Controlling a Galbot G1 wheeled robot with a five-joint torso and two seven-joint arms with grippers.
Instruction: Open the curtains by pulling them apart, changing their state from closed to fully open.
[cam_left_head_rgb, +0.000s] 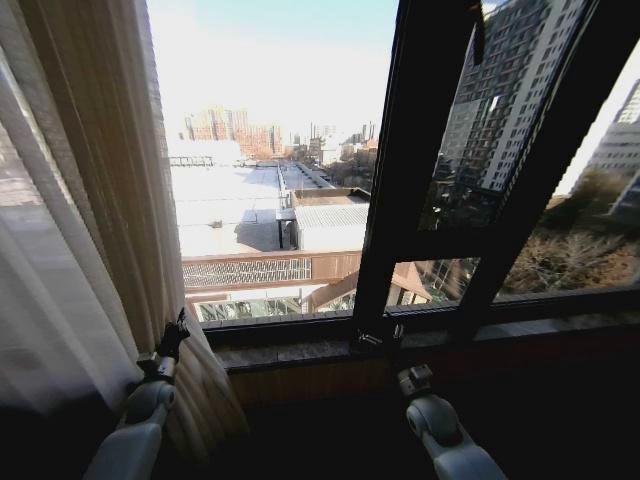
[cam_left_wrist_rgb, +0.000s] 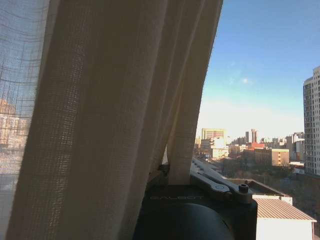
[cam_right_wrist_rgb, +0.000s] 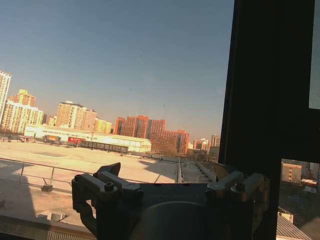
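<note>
I see the curtains (cam_left_head_rgb: 90, 230) gathered at the far left of the scene, a sheer cream panel in vertical pleats hanging from the top of the frame down past the window sill (cam_left_head_rgb: 300, 350). The glass to their right is uncovered, showing rooftops and towers beyond the dark window frame (cam_left_head_rgb: 420, 170).

My left end effector (cam_left_head_rgb: 178, 330) is raised at the lower left, right against the inner edge of the curtains, with the fabric draping to its left and below it. In the left wrist view the pleats (cam_left_wrist_rgb: 110, 110) hang directly over the end effector (cam_left_wrist_rgb: 180, 177); a fold of cloth drops down between its fingers (cam_left_wrist_rgb: 222, 189), so I read it as closed on the curtain edge. The rest of the fabric spreads away to the side of the wrist, and open sky lies on the other side.

My right end effector (cam_left_head_rgb: 378, 338) sits low near the middle of the scene, at the sill by the foot of the dark upright. It is well apart from the curtains. In the right wrist view its fingers (cam_right_wrist_rgb: 95, 185) are spread wide with nothing between them, the upright (cam_right_wrist_rgb: 270, 100) close beside it.
</note>
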